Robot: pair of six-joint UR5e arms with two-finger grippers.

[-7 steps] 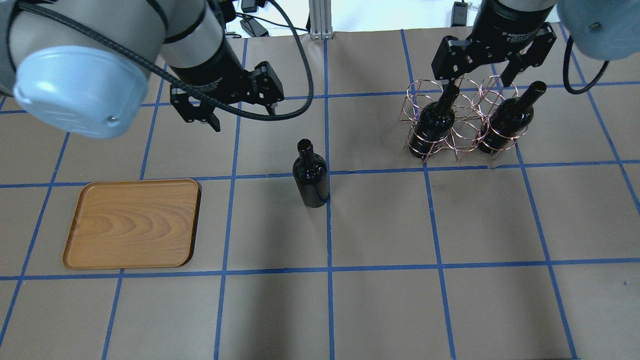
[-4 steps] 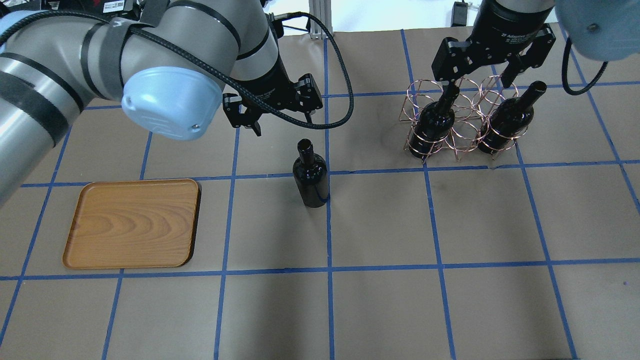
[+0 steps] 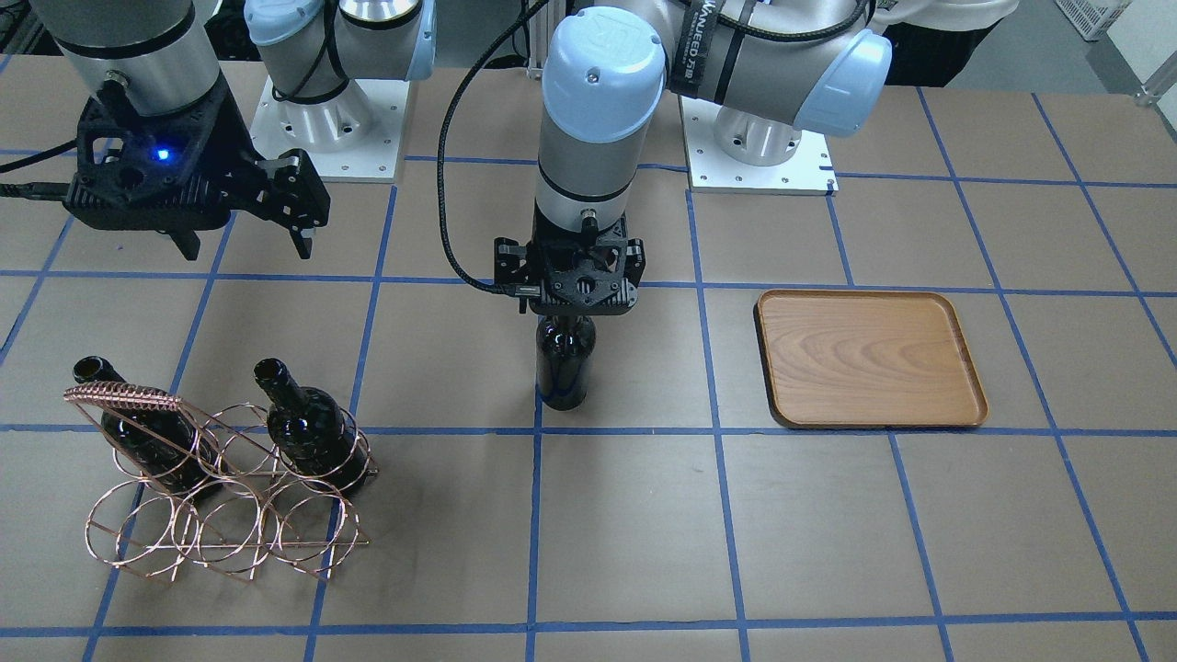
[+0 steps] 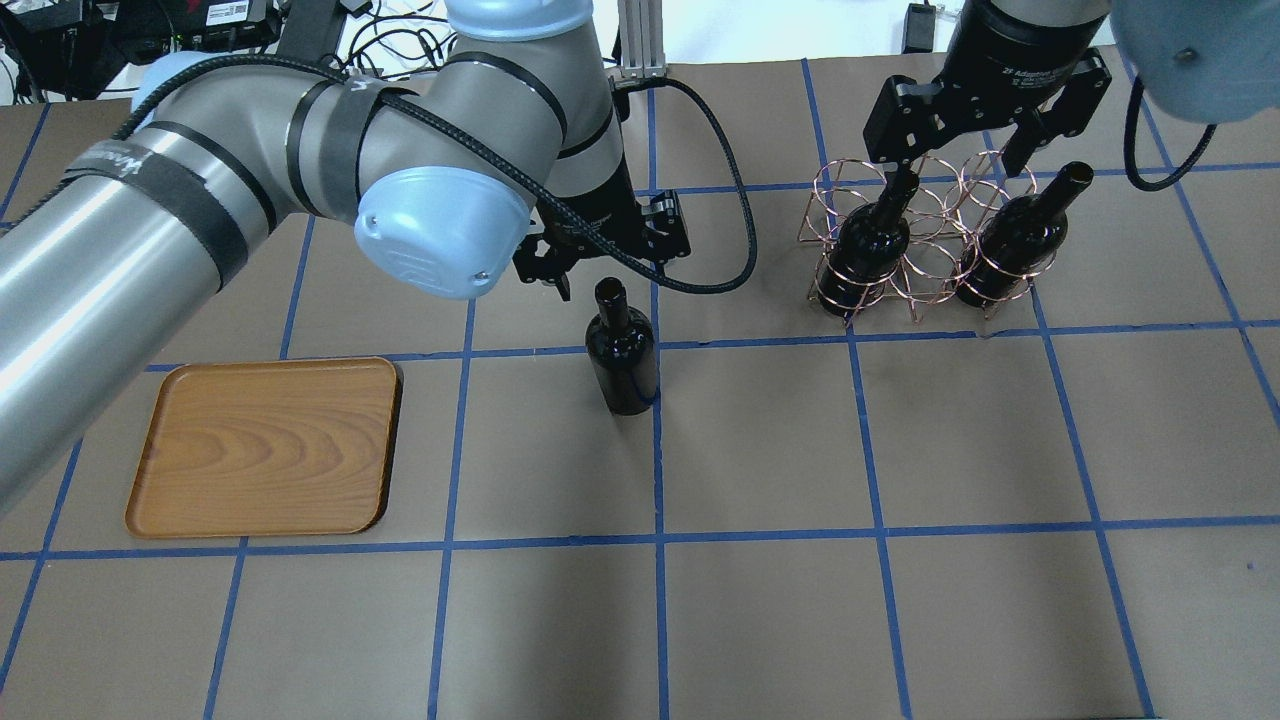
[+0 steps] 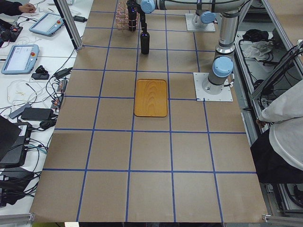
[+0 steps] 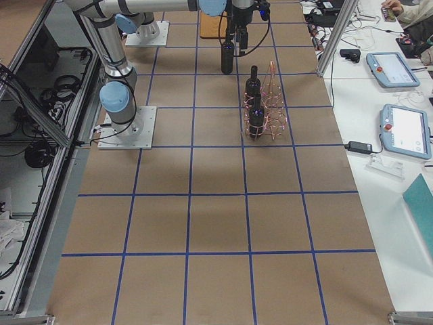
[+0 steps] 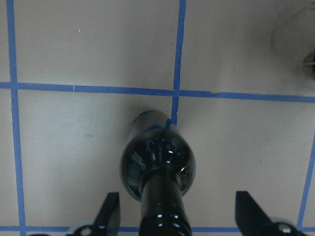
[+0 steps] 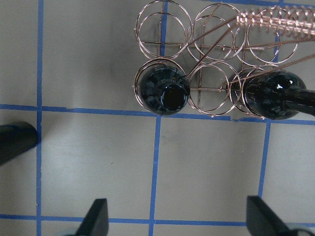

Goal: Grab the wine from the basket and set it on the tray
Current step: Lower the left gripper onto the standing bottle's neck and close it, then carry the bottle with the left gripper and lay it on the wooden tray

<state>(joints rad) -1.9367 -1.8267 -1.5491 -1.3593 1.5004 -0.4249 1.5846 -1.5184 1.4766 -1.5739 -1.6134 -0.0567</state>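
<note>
One wine bottle [image 4: 622, 350] stands upright on the table, apart from the basket; it also shows in the front view [image 3: 563, 368] and the left wrist view [image 7: 157, 162]. My left gripper [image 4: 605, 268] [image 3: 577, 292] [image 7: 178, 214] is open, its fingers on either side of the bottle's neck without touching it. The copper wire basket [image 4: 925, 262] [image 3: 230, 533] [image 8: 275, 23] holds two more bottles [image 4: 870, 245] [image 4: 1015, 240]. My right gripper [image 4: 960, 150] [image 3: 244, 244] [image 8: 179, 219] hangs open and empty over the basket. The wooden tray [image 4: 265, 445] [image 3: 869, 359] lies empty.
Blue tape lines grid the brown table. The arm bases [image 3: 754, 138] stand at the robot's edge. Tablets and cables [image 6: 392, 68] lie on a side bench. A person [image 5: 284, 123] sits beside the table's end.
My left arm has swung right and toward the standing bottle, so its open gripper now sits at the bottle's neck. The right arm, basket and bottles have not moved.
</note>
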